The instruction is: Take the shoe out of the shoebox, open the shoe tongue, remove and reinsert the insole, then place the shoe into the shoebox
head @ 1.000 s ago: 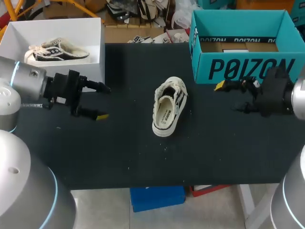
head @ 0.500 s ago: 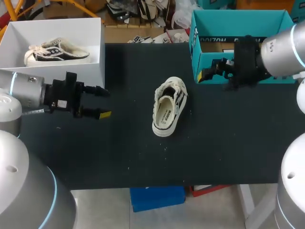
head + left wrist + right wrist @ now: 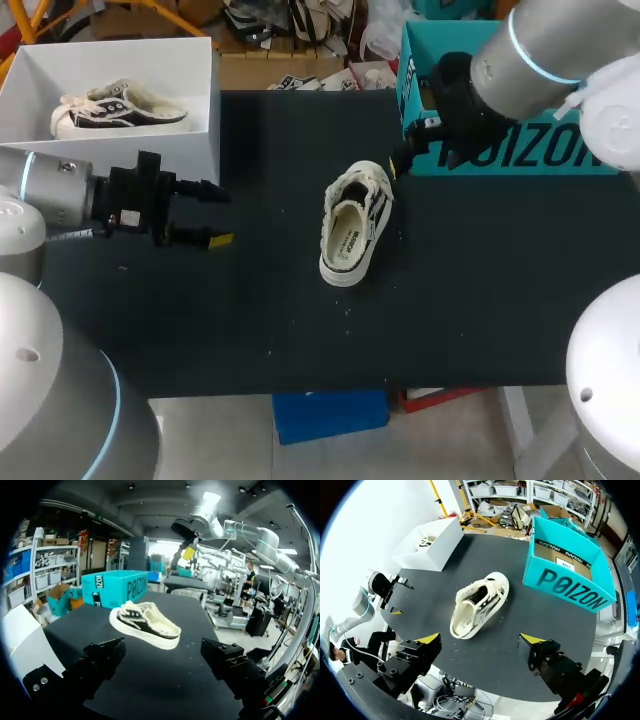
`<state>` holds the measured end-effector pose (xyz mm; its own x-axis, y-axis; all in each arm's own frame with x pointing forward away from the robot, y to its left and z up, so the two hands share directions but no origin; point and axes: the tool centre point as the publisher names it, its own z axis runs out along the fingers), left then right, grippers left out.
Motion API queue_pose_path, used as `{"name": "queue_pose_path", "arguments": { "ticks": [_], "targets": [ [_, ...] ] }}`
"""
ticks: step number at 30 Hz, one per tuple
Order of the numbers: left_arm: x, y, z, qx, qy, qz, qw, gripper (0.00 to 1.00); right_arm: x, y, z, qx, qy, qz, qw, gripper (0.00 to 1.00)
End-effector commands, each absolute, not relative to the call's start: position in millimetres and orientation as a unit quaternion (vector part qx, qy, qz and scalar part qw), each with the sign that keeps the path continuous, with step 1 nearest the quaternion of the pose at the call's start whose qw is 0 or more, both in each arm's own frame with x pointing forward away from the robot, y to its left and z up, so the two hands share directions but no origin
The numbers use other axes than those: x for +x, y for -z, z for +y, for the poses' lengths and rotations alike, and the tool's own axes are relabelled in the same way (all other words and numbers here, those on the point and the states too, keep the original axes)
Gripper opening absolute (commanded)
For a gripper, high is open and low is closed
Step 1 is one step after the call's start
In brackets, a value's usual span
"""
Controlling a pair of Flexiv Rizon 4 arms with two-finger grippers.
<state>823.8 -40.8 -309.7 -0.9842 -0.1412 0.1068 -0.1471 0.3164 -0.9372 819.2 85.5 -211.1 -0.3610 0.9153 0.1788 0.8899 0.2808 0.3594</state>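
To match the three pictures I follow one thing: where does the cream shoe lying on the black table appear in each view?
Head view: the shoe lies near the middle of the table.
Left wrist view: the shoe lies ahead of the left gripper, side-on.
Right wrist view: the shoe lies ahead of the right gripper, seen from above.
Shared landmark: the teal box, by the shoe's toe.

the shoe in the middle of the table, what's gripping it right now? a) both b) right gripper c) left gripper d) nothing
d: the shoe lies alone on the black table, with the left gripper open off to its side and the right gripper open above it, clear of it.
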Motion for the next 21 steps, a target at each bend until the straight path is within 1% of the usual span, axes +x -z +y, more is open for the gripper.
{"name": "queue_pose_path", "arguments": {
  "ticks": [1,10,21],
  "targets": [
    [822.6,310.3,-41.4,0.09,-0.577,-0.812,0.0,1.0,837.6,223.7,102.4,0.587,0.065,0.799,0.114,1.0],
    [822.6,310.3,-41.4,0.09,-0.577,-0.812,0.0,1.0,845.2,252.1,115.1,0.645,0.091,0.756,0.071,1.0],
    [822.6,310.3,-41.4,0.09,-0.577,-0.812,0.0,1.0,847.7,284.8,127.5,0.677,0.101,0.727,0.056,1.0]
  ]
}}
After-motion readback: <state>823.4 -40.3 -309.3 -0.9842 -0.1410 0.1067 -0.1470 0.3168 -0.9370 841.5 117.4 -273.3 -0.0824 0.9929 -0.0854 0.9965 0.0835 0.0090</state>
